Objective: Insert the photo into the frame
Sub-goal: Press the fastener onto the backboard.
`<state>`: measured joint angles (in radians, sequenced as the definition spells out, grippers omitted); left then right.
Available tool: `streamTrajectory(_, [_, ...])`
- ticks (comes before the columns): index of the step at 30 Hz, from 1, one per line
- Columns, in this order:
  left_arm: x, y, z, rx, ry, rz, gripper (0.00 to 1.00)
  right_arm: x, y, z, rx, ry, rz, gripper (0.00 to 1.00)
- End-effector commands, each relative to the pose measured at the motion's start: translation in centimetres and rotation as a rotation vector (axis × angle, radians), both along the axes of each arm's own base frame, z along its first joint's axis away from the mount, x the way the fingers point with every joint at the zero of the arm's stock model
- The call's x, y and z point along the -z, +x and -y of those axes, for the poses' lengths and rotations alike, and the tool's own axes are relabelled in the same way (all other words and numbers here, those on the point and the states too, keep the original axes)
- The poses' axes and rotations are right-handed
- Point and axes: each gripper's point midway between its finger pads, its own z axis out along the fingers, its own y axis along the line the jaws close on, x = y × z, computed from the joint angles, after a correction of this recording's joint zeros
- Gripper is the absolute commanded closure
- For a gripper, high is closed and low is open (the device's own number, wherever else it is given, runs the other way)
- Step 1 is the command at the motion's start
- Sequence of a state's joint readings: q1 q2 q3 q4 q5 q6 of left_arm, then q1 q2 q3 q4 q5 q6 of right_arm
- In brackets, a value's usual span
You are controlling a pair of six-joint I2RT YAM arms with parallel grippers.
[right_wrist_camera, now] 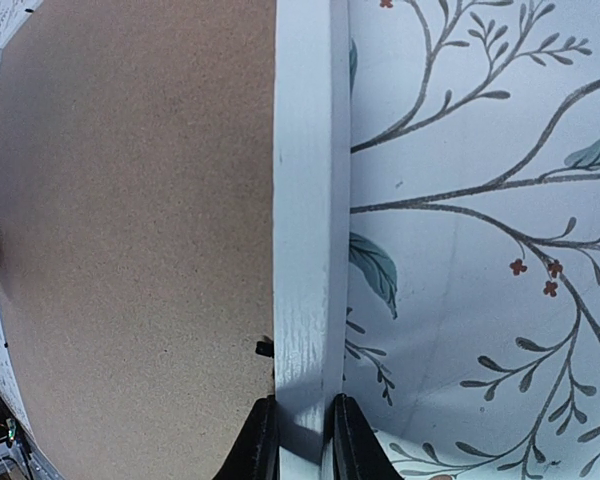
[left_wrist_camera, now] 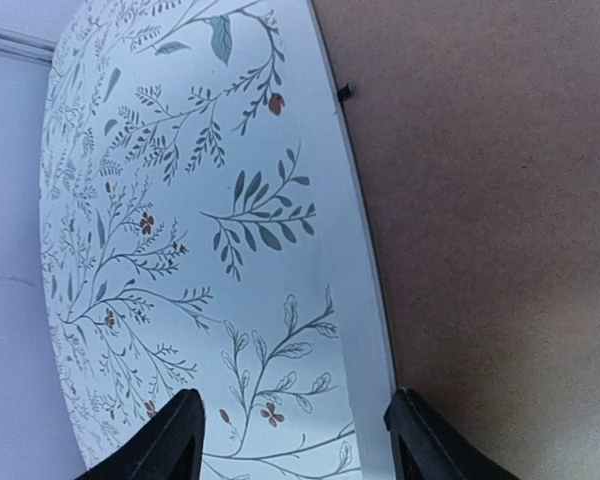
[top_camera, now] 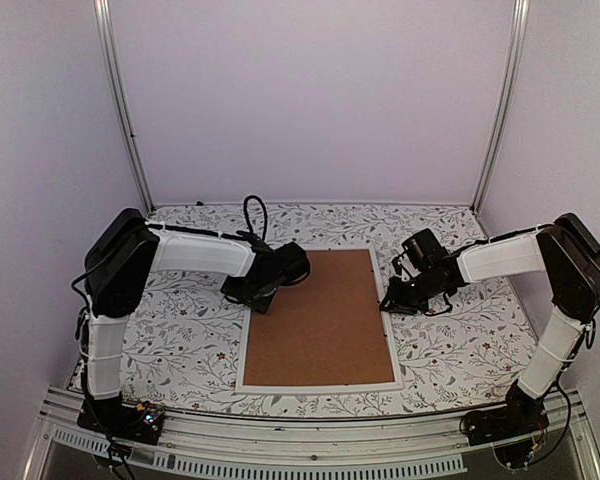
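Currently: frame [top_camera: 320, 386], flat on table [top_camera: 180, 330] with brown backing board [top_camera: 325, 315] seated, photo not visible; right gripper [right_wrist_camera: 298, 440] pinched narrow on its right rim, left gripper [left_wrist_camera: 295, 440] wide astride the left rim, so best close left squarely before any lift.

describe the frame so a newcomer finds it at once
On the leaf-patterned table, look at the middle for a big flat rectangle. That is the frame: a thin white rim around a plain brown backing board, pinched at its right edge by the right gripper. Its plain surface stands out from the pattern around it.
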<state>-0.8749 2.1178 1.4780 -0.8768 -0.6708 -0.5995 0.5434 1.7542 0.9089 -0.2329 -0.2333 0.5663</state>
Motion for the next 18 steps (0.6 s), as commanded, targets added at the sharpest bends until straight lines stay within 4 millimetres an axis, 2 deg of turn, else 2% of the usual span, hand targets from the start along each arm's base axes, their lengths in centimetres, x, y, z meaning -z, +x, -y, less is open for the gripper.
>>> streamTrajectory(1, [4.7, -3.4, 2.4, 0.076, 0.069, -0.126, 0.33, 4.3, -4.9, 1.2, -0.034, -0.093, -0.176, 0.82])
streamTrajectory(4, [3.2, -3.0, 2.2, 0.072, 0.127, -0.072, 0.31, 4.4, -5.0, 1.2, -0.035, -0.093, -0.177, 0.82])
streamTrajectory(8, [0.1, -2.4, 1.7, 0.051, 0.121, 0.013, 0.23, 4.4, -5.0, 1.2, -0.036, -0.095, -0.176, 0.82])
streamTrajectory(14, [-4.0, -2.5, 2.0, 0.041, -0.021, 0.081, 0.08, 4.1, -4.8, 1.2, -0.037, -0.094, -0.165, 0.82])
streamTrajectory(18, [-4.7, -3.6, 2.3, 0.064, -0.138, 0.036, 0.0, 4.1, -4.8, 1.1, -0.041, -0.091, -0.164, 0.82])
